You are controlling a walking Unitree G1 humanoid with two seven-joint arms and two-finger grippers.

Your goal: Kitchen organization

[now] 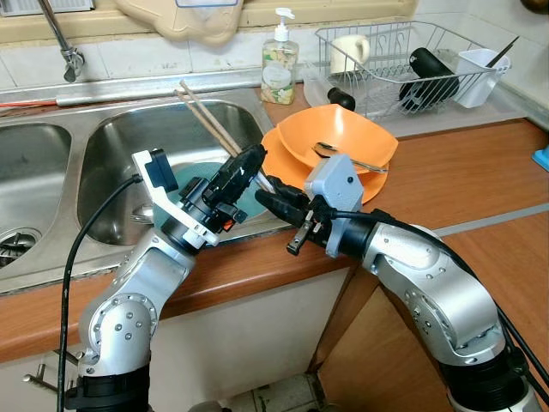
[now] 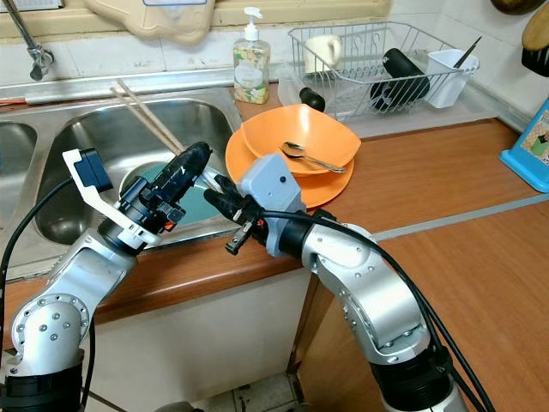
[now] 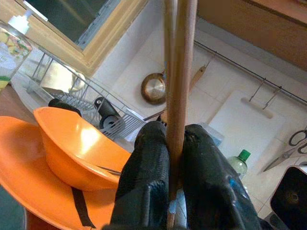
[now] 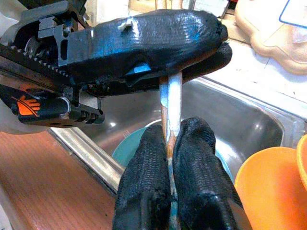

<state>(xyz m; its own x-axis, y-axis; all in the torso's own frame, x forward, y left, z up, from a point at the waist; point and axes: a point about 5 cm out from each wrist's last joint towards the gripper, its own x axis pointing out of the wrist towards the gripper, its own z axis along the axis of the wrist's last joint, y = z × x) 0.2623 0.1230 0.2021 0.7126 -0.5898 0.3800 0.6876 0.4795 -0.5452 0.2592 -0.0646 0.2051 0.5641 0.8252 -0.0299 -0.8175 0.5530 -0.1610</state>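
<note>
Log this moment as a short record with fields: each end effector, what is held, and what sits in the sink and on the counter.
left end effector: shut on the chopsticks, over the sink's front edge
right end effector: shut on the same chopsticks, nearer their lower end
chopsticks: wooden pair, slanting up over the sink basin
sink: steel, holds a teal plate
orange bowl: on an orange plate beside the sink, a spoon inside
dish rack: at the counter's back, beside a soap dispenser
</note>
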